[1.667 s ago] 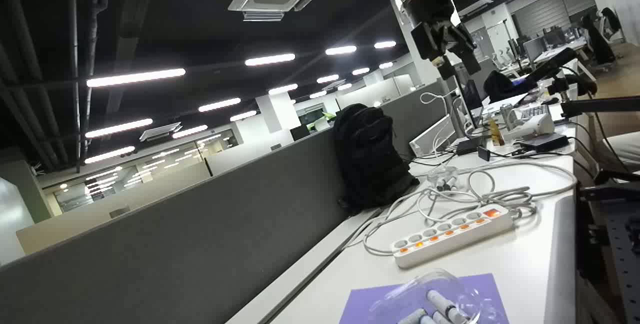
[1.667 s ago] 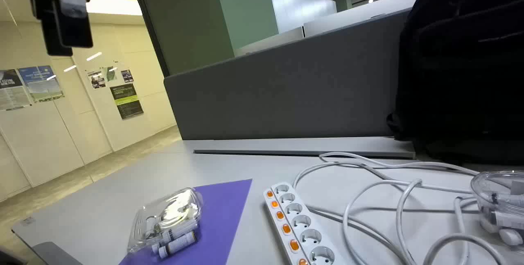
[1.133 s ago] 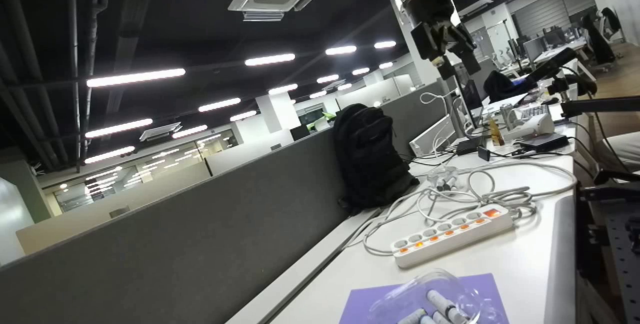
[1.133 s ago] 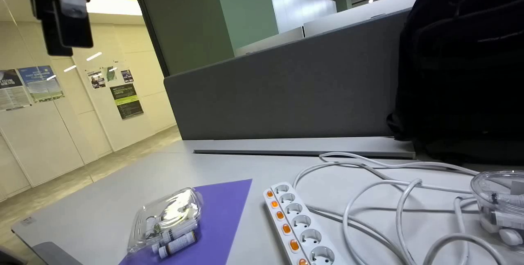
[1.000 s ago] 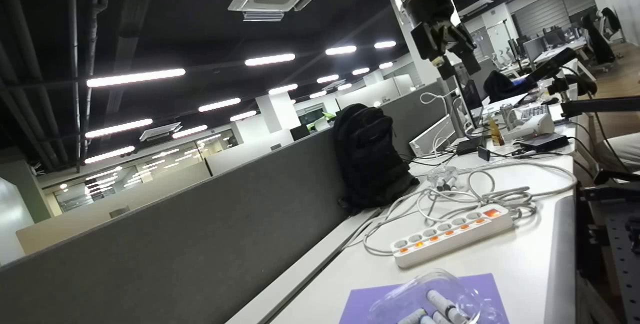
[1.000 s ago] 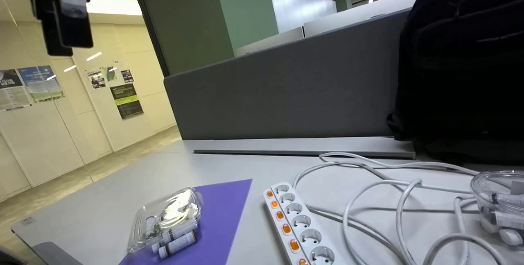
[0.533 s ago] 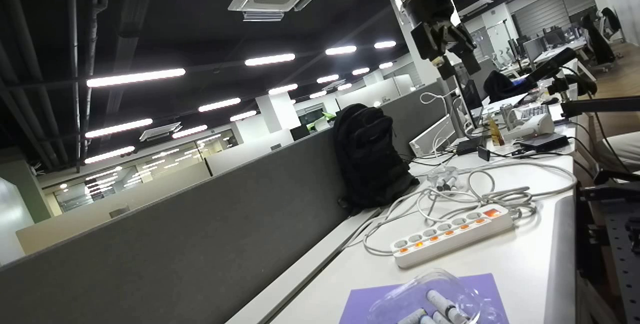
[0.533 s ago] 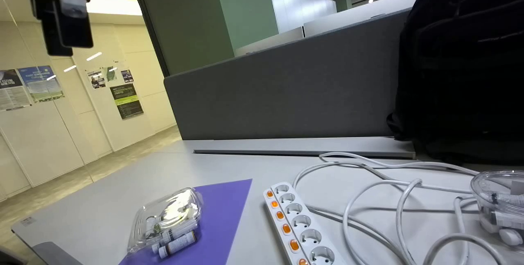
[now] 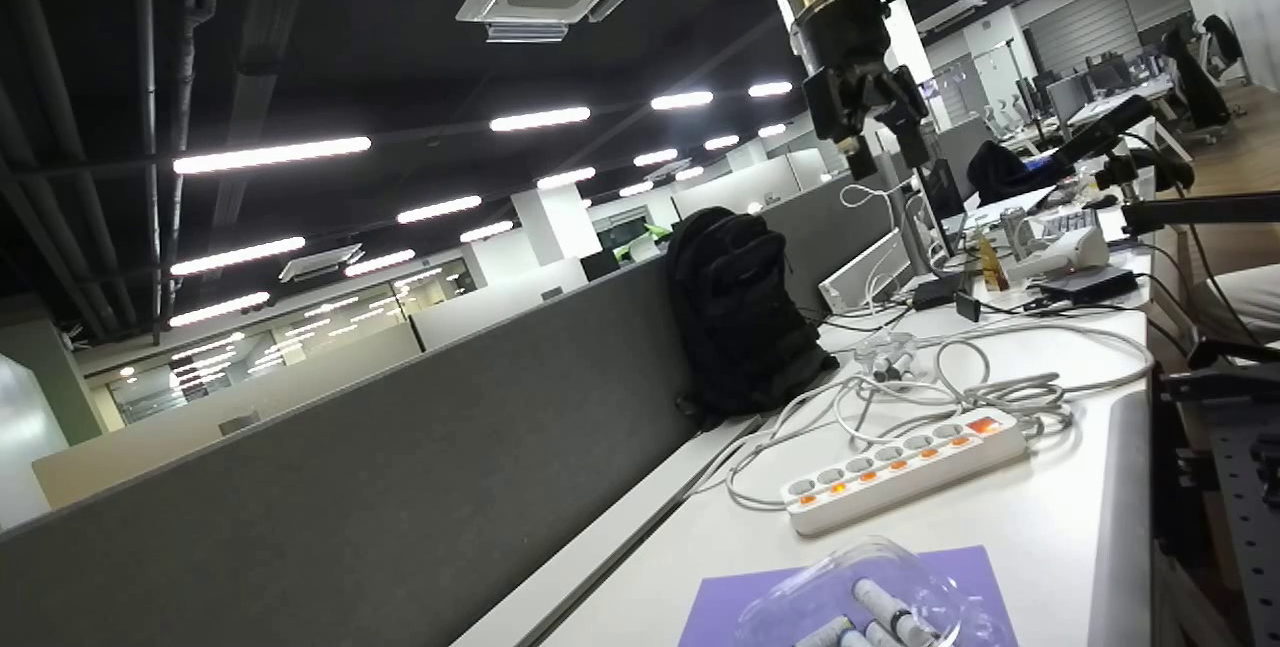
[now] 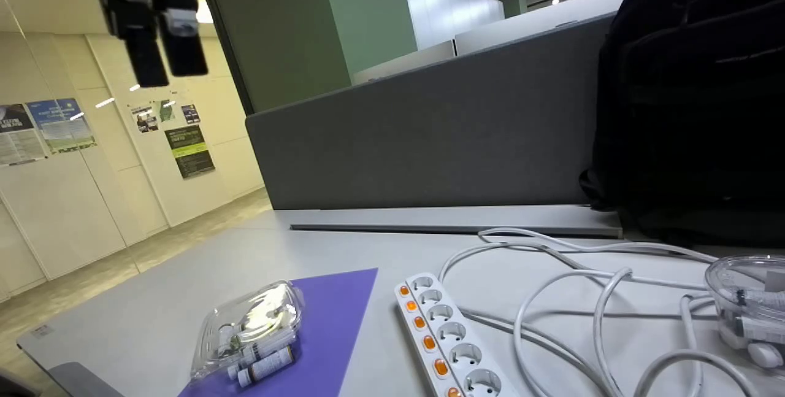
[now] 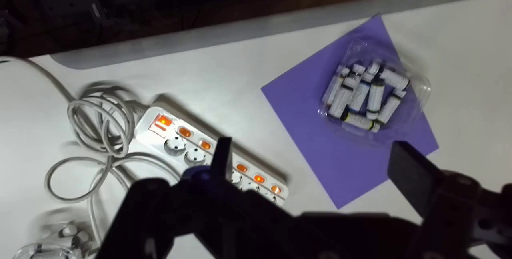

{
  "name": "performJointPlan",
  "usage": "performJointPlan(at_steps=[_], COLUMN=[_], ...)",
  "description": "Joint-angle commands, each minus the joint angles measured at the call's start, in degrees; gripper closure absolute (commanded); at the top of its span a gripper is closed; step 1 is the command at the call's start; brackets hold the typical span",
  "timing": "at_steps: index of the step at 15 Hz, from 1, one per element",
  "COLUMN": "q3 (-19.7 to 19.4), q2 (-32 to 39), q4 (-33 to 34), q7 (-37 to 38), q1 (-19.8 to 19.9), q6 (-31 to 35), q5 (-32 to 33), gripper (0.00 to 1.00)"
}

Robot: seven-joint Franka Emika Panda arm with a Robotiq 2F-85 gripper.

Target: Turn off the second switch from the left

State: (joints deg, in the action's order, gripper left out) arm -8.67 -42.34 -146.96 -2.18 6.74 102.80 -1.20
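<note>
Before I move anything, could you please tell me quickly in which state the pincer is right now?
Pincer: open, its jaws wide apart in the wrist view, with nothing held between them.

- White table [image 11: 224, 79] carries:
- Power strip [image 9: 905, 489] lies flat
- Pale cable [image 11: 116, 153] loops beside it
- Purple sheet [image 11: 340, 155] lies nearby
- Clear tub [image 10: 725, 311] sits near the cable
- Black backpack [image 9: 740, 327] stands upright

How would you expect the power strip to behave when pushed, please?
The power strip is probably rigid, judging by its straight, boxy form. Lying low, it should resist tipping. The coiled cord at its end might drag.
</note>
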Motion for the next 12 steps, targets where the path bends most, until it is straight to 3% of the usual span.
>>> performJointPlan(at_steps=[1, 7, 12], q3=[1.0, 1.8, 1.8], q2=[4.0, 16.1, 27.7], q4=[-0.9, -1.4, 1.1], q7=[3.1, 5.4, 4.9], q1=[1.3, 1.6, -0.5], q6=[10.4, 32.8, 38.5], q5=[-0.3, -0.7, -5.1], gripper=[0.00, 0.00, 0.00])
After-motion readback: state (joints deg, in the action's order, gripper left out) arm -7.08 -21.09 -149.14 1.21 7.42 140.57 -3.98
